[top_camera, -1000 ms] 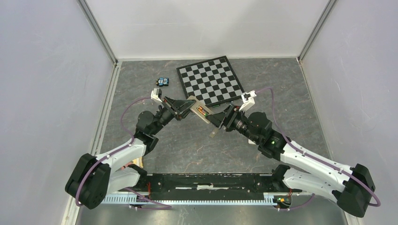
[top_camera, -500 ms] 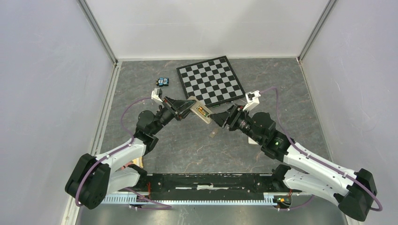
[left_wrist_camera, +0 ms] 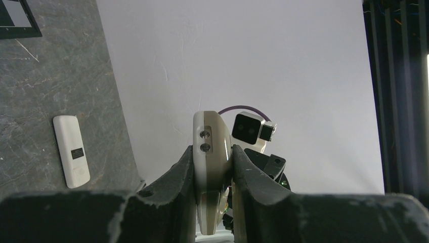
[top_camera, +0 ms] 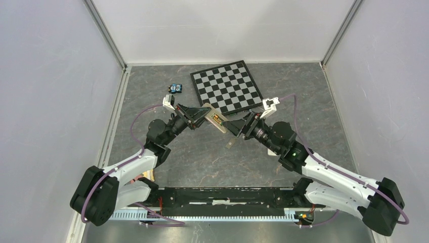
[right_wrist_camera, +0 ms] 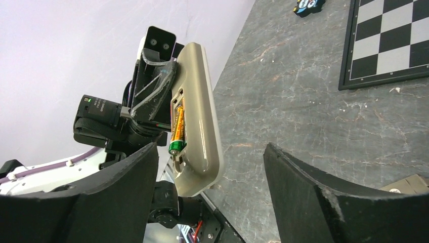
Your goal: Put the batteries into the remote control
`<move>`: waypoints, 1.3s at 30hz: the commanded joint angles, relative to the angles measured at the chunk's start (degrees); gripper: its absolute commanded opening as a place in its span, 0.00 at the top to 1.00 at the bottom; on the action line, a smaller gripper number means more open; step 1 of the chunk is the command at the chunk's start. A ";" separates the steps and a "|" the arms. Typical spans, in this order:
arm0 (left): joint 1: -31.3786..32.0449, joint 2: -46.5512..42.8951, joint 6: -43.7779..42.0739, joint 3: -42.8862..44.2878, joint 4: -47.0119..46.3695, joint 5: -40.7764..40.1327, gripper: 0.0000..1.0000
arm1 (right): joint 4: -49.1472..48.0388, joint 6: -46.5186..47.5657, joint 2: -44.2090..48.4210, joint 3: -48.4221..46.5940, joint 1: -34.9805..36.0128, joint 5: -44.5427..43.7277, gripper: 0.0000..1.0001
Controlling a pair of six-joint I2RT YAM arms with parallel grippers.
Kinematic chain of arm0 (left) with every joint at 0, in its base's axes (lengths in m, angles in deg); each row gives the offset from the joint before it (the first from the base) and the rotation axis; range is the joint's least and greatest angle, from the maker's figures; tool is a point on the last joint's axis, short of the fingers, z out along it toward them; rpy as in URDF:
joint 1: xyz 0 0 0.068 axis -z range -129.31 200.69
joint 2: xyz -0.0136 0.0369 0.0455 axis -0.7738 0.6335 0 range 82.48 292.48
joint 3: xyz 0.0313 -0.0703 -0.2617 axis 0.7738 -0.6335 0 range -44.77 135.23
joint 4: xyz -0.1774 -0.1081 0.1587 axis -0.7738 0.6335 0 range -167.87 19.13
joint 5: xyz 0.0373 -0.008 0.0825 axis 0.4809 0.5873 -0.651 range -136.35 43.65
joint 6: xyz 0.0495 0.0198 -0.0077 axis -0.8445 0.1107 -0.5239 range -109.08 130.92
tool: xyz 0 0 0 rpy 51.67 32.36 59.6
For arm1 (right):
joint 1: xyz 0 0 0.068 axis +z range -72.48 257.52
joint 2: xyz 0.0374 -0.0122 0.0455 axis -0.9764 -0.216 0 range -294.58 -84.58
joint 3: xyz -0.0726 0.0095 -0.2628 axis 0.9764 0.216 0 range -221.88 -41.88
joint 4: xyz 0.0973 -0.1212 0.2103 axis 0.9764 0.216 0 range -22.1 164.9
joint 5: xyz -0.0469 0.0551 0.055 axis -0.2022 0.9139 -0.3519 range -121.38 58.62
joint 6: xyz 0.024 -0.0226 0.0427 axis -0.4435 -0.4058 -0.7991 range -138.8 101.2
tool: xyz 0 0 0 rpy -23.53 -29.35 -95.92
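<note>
Right wrist view: the left gripper (left_wrist_camera: 212, 154) squeezes the remote control (right_wrist_camera: 197, 121) and holds it up off the table (right_wrist_camera: 303, 101), tan back facing out. One battery (right_wrist_camera: 176, 132) sits in that back; I cannot see a second one. The right gripper (right_wrist_camera: 211, 152) is wide apart and holds nothing. Push the battery flat, softly, with the remote held steady.
</note>
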 commanded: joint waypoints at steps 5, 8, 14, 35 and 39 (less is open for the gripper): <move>-0.06 -1.33 2.21 1.69 -4.37 1.03 0.98 | -7.25 -2.32 -2.84 0.67 -0.85 1.83 0.37; -0.05 -1.35 2.30 1.67 -4.45 1.12 0.98 | -7.43 -2.49 -3.91 0.58 -1.07 2.22 0.44; -0.10 -1.32 2.39 1.83 -4.86 1.32 0.98 | -6.34 -1.92 -6.03 0.24 -1.14 4.75 0.51; -0.17 -1.34 -2.26 3.07 -2.26 3.34 0.98 | 4.43 15.98 -11.99 -4.12 -1.07 3.17 0.58; -0.69 -0.96 -11.81 3.30 2.22 6.66 0.98 | 10.50 19.77 -10.85 -8.68 -1.24 2.70 0.38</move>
